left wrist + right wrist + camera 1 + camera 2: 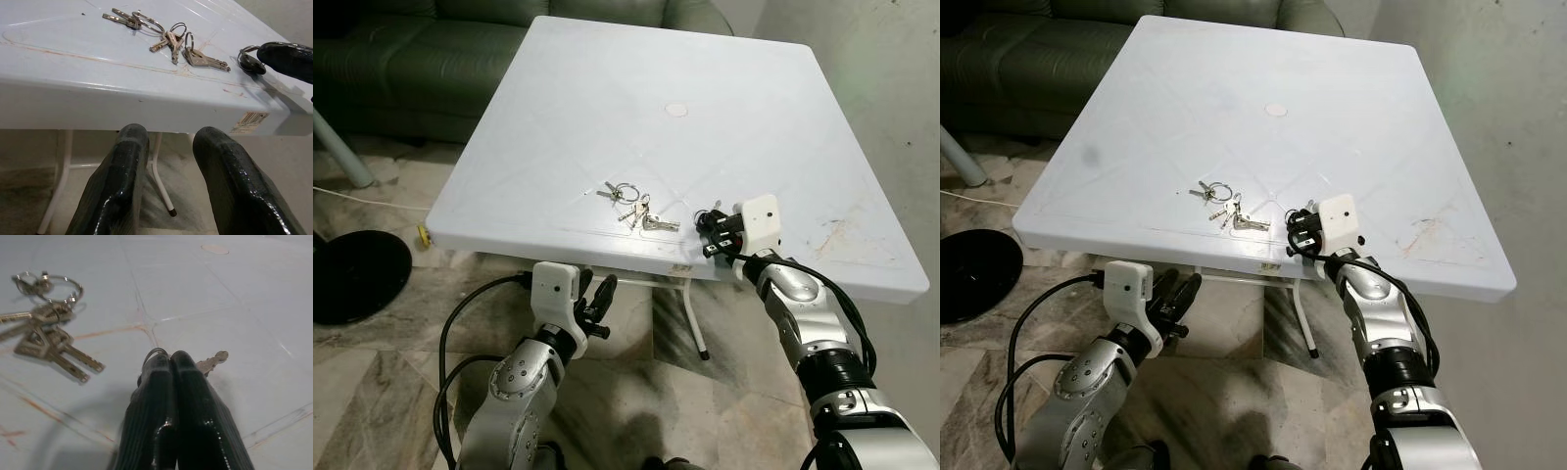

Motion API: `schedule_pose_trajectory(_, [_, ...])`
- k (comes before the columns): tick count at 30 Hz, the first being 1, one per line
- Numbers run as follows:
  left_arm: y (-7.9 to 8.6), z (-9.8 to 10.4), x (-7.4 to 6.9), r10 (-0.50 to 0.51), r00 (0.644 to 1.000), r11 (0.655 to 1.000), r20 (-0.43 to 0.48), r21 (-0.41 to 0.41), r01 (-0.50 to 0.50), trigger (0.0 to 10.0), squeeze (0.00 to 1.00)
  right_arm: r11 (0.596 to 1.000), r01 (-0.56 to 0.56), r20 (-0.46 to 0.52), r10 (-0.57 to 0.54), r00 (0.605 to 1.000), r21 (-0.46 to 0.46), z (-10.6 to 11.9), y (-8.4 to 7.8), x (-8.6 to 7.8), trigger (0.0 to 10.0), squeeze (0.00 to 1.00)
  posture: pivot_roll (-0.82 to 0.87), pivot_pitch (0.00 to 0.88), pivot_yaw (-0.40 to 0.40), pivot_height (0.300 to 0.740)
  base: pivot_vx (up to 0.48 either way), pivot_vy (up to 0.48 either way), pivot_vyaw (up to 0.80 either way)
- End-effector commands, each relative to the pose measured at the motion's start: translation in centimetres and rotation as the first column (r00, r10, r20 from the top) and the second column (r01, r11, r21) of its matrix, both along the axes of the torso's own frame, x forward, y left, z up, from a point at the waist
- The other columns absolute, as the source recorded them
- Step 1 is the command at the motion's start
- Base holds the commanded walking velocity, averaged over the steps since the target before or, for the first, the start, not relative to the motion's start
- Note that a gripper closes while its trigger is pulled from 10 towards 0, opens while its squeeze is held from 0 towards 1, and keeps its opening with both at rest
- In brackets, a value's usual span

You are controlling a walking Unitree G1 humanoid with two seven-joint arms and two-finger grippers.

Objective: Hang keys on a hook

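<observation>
Your right gripper point(171, 363) rests on the white plastic table point(607, 88) near its front edge, fingers pressed together on a small key with a ring point(211, 362). The bunch of silver keys on linked rings point(636, 208) lies just beside it. Your left gripper point(592, 299) is just in front of the table edge, fingers slightly apart and empty.

Nothing I can actually read from here. There's a small barcode-type sticker point(249, 120) on the front edge of the white table point(607, 108), but its print is too tiny and blurry.
</observation>
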State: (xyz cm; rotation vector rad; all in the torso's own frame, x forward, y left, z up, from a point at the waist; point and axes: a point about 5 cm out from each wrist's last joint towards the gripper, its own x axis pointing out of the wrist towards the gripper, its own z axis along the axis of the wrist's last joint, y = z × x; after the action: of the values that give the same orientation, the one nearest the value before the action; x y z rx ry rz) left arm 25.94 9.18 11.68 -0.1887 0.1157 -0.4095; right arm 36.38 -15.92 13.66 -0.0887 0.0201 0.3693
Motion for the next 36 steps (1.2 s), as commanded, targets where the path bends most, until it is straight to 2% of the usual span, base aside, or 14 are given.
schedule_pose_trajectory(1, [0.0, 0.2, 0.0, 0.004, 1.0, 1.0, 0.002, -0.006, -0.004, 10.0, 0.0, 0.999, -0.009, 0.001, 0.009, 1.0, 0.039, 0.2, -0.1, -0.2, 8.3, 0.0, 0.16, 0.188, -0.103, 0.736, 0.0, 0.0, 0.0])
schedule_pose_trajectory(2, [0.0, 0.2, 0.0, 0.005, 1.0, 1.0, 0.004, -0.005, -0.005, 10.0, 0.0, 0.998, -0.004, -0.017, 0.005, 1.0, 0.058, 0.1, -0.1, -0.1, 10.0, 0.0, 0.16, 0.188, -0.103, 0.736, 0.0, 0.0, 0.0])
schedule_pose_trajectory(3, [0.0, 0.2, 0.1, 0.005, 1.0, 1.0, 0.004, -0.005, -0.005, 10.0, 0.0, 0.998, 0.0, -0.032, 0.003, 0.999, 0.07, 0.1, -0.1, -0.1, 10.0, 0.0, 0.16, 0.182, -0.102, 0.736, 0.0, 0.0, 0.0])
schedule_pose_trajectory(5, [0.0, 0.2, 0.2, 0.007, 1.0, 1.0, 0.006, -0.005, -0.007, 10.0, 0.0, 0.982, -0.015, -0.043, 0.024, 0.999, 0.188, 0.4, 0.1, 0.0, 10.0, 0.0, 0.15, 0.174, -0.1, 0.736, 0.0, 0.0, 0.0])
schedule_pose_trajectory(8, [-0.2, 0.4, 0.8, 0.009, 1.0, 1.0, 0.015, -0.006, -0.009, 10.0, 0.0, 0.931, -0.072, 0.047, 0.059, 0.997, 0.358, 1.9, 0.1, -0.5, 10.0, 0.0, 0.15, 0.161, -0.098, 0.736, 0.0, 0.0, 0.0])
schedule_pose_trajectory(12, [-0.4, 0.7, 1.4, 0.004, 0.999, 1.0, 0.032, -0.009, -0.003, 10.0, 0.0, 0.899, -0.074, 0.101, 0.034, 0.994, 0.431, 3.2, -0.4, -0.8, 10.0, 0.0, 0.14, 0.134, -0.094, 0.736, 0.0, 0.0, 0.0])
schedule_pose_trajectory(21, [-0.8, 1.3, 3.1, -0.003, 0.997, 1.0, 0.073, -0.015, 0.004, 10.0, 0.0, 0.873, -0.035, 0.128, -0.031, 0.991, 0.487, 4.4, -1.5, -0.9, 10.0, 0.0, 0.12, 0.068, -0.091, 0.736, 0.0, 0.0, 0.0])
schedule_pose_trajectory(23, [-0.8, 1.8, 3.7, 0.004, 0.996, 1.0, 0.091, -0.016, -0.002, 10.0, 0.0, 0.853, -0.018, 0.137, -0.063, 0.989, 0.522, 4.9, -1.8, -0.9, 10.0, 0.0, 0.12, 0.053, -0.091, 0.736, 0.0, 0.0, 0.0])
schedule_pose_trajectory(27, [-0.7, 1.9, 4.1, 0.008, 0.995, 1.0, 0.101, -0.015, -0.006, 10.0, 0.0, 0.85, -0.011, 0.143, -0.076, 0.987, 0.526, 5.2, -2.0, -0.9, 10.0, 0.0, 0.12, 0.029, -0.092, 0.736, 0.0, 0.0, 0.0])
schedule_pose_trajectory(29, [-0.3, 2.6, 4.9, 0.029, 0.992, 0.999, 0.125, -0.024, -0.027, 10.0, 0.0, 0.845, -0.004, 0.187, -0.114, 0.976, 0.534, 6.3, -2.4, -1.1, 10.0, 0.0, 0.12, 0.011, -0.091, 0.736, 0.0, 0.0, 0.0])
schedule_pose_trajectory(31, [0.2, 3.8, 6.2, 0.064, 0.984, 0.997, 0.163, -0.051, -0.057, 10.0, 0.0, 0.86, 0.031, 0.251, -0.183, 0.951, 0.509, 7.8, -3.0, -1.4, 10.0, 0.0, 0.12, 0.006, -0.092, 0.736, 0.0, 0.0, 0.0])
schedule_pose_trajectory(33, [0.3, 4.1, 6.4, 0.07, 0.983, 0.997, 0.172, -0.057, -0.061, 10.0, 0.0, 0.869, 0.039, 0.262, -0.192, 0.946, 0.494, 8.0, -3.1, -1.4, 10.0, 0.0, 0.11, 0.001, -0.09, 0.736, 0.0, 0.0, 0.0])
schedule_pose_trajectory(34, [0.4, 4.7, 6.8, 0.083, 0.978, 0.995, 0.193, -0.072, -0.07, 10.0, 0.0, 0.891, 0.052, 0.298, -0.206, 0.932, 0.452, 8.5, -3.2, -1.6, 10.0, 0.0, 0.11, 0.001, -0.09, 0.736, 0.0, 0.0, 0.0])
schedule_pose_trajectory(36, [0.5, 5.1, 7.0, 0.092, 0.976, 0.994, 0.199, -0.082, -0.077, 10.0, 0.0, 0.895, 0.058, 0.307, -0.213, 0.928, 0.443, 8.6, -3.2, -1.8, 10.0, 0.0, 0.11, 0.0, -0.087, 0.736, 0.0, 0.0, 0.0])
